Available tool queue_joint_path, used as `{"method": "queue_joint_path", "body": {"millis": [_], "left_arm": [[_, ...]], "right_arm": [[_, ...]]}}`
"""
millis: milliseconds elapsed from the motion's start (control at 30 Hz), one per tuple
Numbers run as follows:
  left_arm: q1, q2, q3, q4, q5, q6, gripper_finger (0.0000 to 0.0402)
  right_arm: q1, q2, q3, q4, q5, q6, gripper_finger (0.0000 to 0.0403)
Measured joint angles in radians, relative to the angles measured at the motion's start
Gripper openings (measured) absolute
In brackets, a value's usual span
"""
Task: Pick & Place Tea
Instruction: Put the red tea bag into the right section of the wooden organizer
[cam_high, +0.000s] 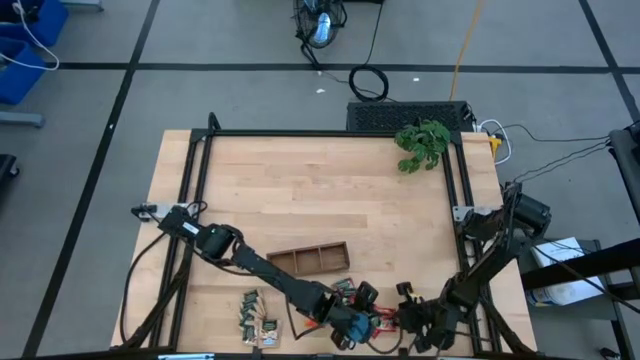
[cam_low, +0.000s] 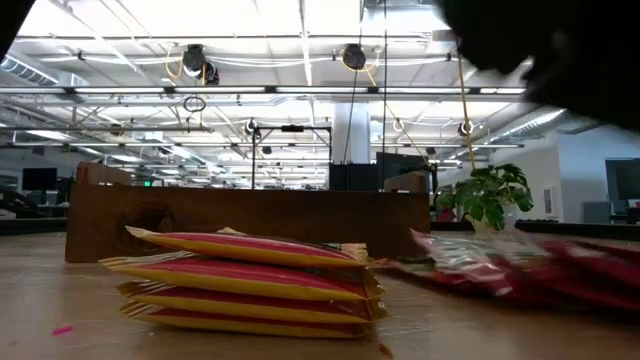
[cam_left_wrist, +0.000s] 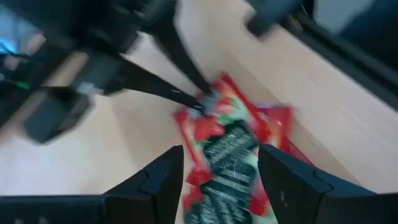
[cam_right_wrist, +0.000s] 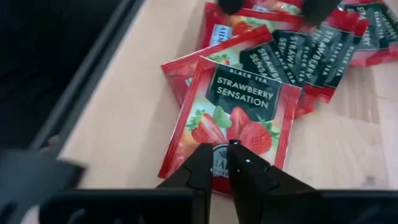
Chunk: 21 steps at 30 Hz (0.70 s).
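Even, bright overhead light; ceiling strip lights (cam_low: 300, 20) glare white in low view. Left wrist view motion-blurred thru-out. Low view: red sachets (cam_low: 520, 262) out of focus; soft shadows on bench (cam_high: 300, 190).

Red tea sachets (cam_right_wrist: 236, 112) bore dark green panels and strawberry pictures; stacked sachets (cam_low: 245, 285) showed red-and-yellow stripes; the tray (cam_high: 308, 259) was brown.

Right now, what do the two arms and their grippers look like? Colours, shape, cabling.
Both arms are dark, near-black, built of jointed segments. The left arm has a pale grey link near its base and a blue patch by the wrist; a black cable trails from that base. The right arm is all dark. The left gripper has two broad, tapering black fingers; the right gripper has two narrow black ones.
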Motion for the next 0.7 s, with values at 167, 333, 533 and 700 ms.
{"method": "queue_joint_path", "body": {"millis": [167, 333, 533, 700], "left_arm": [[0.0, -0.001, 0.0, 0.003, 0.05, 0.011, 0.0212], [-0.003, -0.001, 0.0, -0.037, 0.055, 0.023, 0.0212], [-0.012, 0.043, -0.001, -0.053, 0.054, 0.054, 0.0212], [-0.023, 0.047, -0.001, -0.033, 0.041, 0.076, 0.0212]], "right_arm": [[-0.024, 0.046, 0.004, 0.019, -0.021, 0.046, 0.0022], [-0.027, 0.088, 0.005, 0.034, -0.025, 0.095, 0.002], [-0.027, 0.115, 0.002, 0.06, -0.034, 0.114, 0.002], [-0.027, 0.117, -0.011, 0.068, -0.02, 0.132, 0.002]]}}
